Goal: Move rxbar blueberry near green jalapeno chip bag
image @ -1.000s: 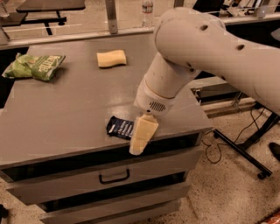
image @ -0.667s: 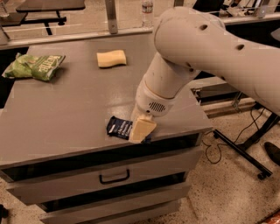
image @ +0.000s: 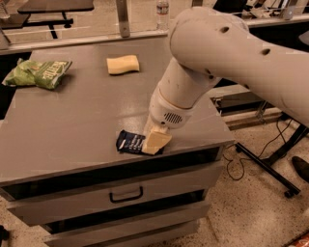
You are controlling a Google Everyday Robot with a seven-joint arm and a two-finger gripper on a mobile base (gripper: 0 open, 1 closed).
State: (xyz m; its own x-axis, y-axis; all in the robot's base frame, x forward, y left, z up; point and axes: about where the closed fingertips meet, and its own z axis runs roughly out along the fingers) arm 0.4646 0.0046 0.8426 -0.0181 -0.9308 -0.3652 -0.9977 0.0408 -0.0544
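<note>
The rxbar blueberry (image: 128,142) lies flat on the grey cabinet top (image: 82,120), close to the near edge and a little right of the middle, with its white lettering facing up. My gripper (image: 155,141) is down at the bar's right end. Its tan tip covers that end of the wrapper and hides where the two meet, but I am touching the bar, not hanging above it. I cannot tell whether the gripper is open or closed, or whether it has hold of anything. Only the one tan piece shows below my white wrist (image: 169,113). From the wrist my arm (image: 231,53) rises up and to the right, thick and pale, and leaves the scene at the right edge.

The green jalapeno chip bag (image: 38,73) lies well apart from the bar, at the far left of the same top by its left edge. Its foil is crumpled and its white banner faces up. A pale yellow sponge (image: 123,64) rests on the far part of the top, between the bag and my arm and apart from both.

Under the top, the cabinet has a drawer front with a dark handle (image: 126,195) just below the bar. Beyond the far edge stands the lower part of a water bottle (image: 162,7). On the speckled floor to the right are a black stand leg (image: 270,164) and a loose cable (image: 231,169).
</note>
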